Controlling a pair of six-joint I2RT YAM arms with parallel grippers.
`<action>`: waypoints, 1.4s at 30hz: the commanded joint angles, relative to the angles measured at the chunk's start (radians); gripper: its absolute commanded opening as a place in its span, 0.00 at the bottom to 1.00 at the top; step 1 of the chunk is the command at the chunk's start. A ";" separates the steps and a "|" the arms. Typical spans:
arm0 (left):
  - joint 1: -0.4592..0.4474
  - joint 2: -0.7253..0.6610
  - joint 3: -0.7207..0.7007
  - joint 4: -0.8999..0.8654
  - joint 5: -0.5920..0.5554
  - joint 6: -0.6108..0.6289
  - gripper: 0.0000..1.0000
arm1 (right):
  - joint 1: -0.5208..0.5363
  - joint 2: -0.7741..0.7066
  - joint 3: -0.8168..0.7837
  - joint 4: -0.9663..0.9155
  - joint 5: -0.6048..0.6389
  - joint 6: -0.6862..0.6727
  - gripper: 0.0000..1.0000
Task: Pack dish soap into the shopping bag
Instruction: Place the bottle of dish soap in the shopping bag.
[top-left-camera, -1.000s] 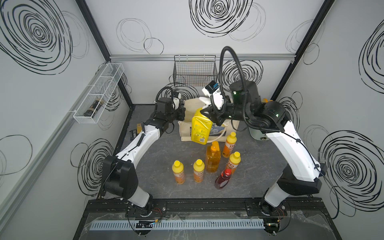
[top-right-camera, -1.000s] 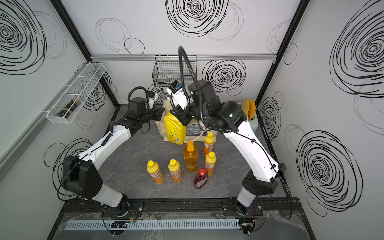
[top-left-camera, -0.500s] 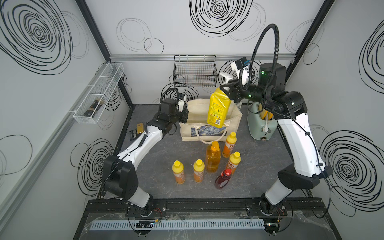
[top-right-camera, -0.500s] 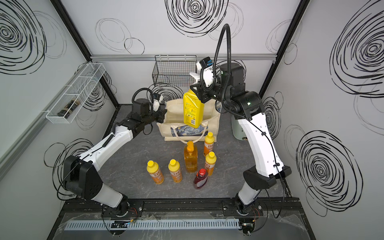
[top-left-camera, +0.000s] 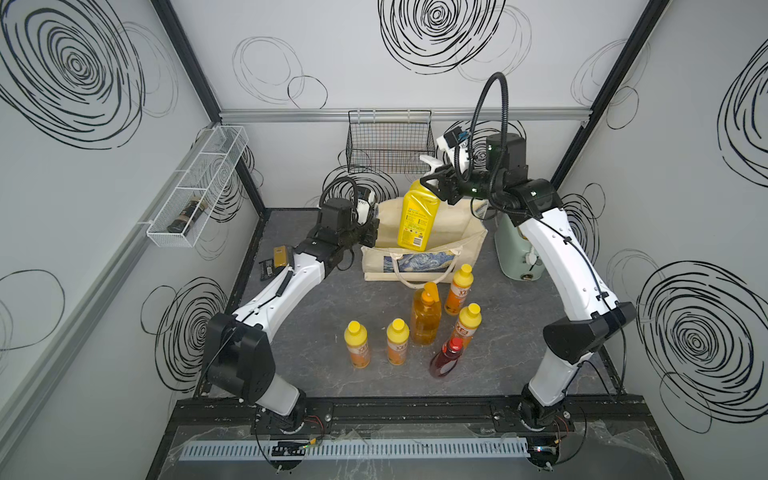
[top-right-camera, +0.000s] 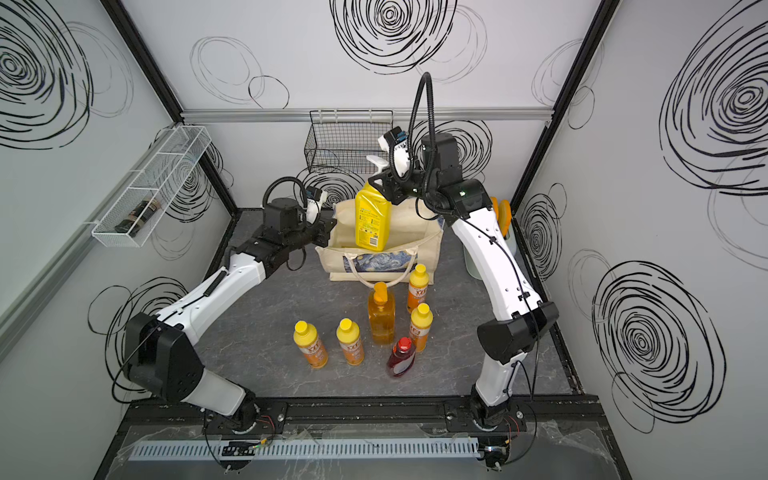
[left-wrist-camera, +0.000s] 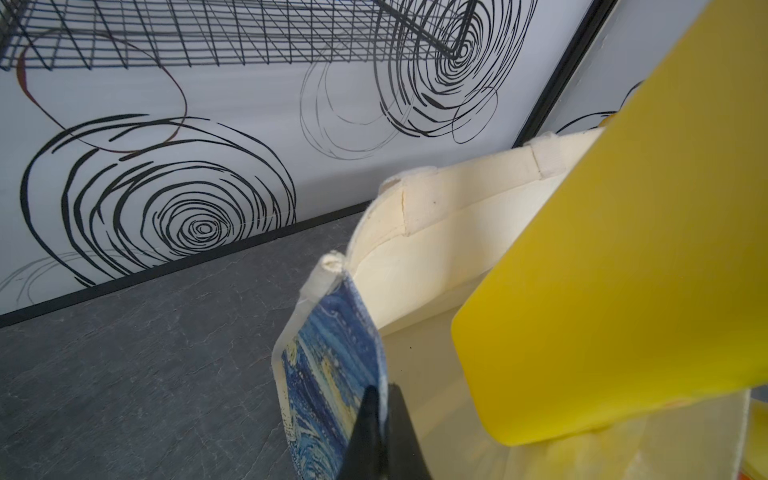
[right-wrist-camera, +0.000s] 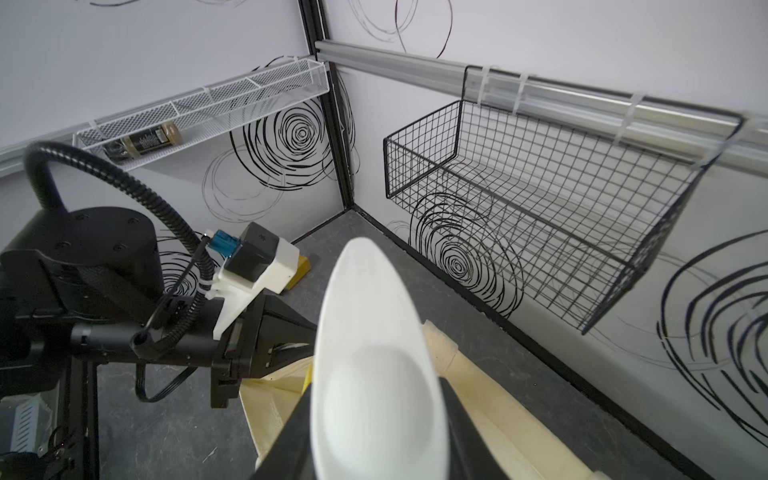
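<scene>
Yellow dish soap bottle (top-left-camera: 417, 216), white pump: we record it hanging upright over the open mouth of the shopping bag (top-left-camera: 457, 226), with the right claw (top-left-camera: 434, 186) closed around its top by the pump. Left claw (top-left-camera: 371, 233): pinched tight on the bag's left rim. On the table (top-left-camera: 316, 332), near side of the bag, we count an amber pump bottle (top-left-camera: 424, 318), four orange bottles (top-left-camera: 357, 347) and a dark-red bottle (top-left-camera: 445, 361).

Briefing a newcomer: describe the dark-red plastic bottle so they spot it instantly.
Find the cream canvas tote bag with the blue starry picture on the grey table. Six bottles stand before it; the dark-red plastic bottle is at the group's front right corner. It alone has a red cap and red body.
</scene>
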 joint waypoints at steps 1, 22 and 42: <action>0.021 -0.030 -0.002 0.093 0.060 -0.055 0.05 | 0.012 -0.062 -0.005 0.313 -0.102 -0.057 0.00; 0.062 0.035 0.086 -0.005 0.221 -0.208 0.05 | 0.092 -0.113 -0.492 0.728 -0.032 -0.116 0.00; 0.080 0.024 0.066 0.007 0.177 -0.208 0.08 | 0.041 -0.134 -0.656 0.654 -0.034 -0.050 0.52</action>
